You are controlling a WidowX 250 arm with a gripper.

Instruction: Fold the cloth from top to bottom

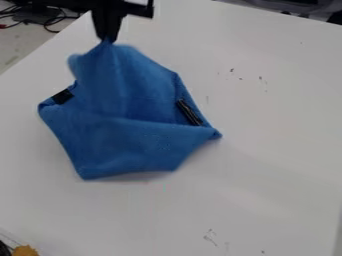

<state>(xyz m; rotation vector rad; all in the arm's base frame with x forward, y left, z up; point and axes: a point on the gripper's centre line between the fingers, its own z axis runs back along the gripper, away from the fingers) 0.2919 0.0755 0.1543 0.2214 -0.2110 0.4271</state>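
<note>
Apparently partway: your tool [107,40] pinches the cloth [127,147] by its raised top; laying that down below the tool remains.

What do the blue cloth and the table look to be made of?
The cloth looks like soft, matte fabric, perhaps microfiber or fleece: it droops in loose folds from the gripper and shows no shine. The table has a smooth, pale top with a faint sheen and small dark scuffs, possibly laminate or painted board; the look alone doesn't settle which.
</note>
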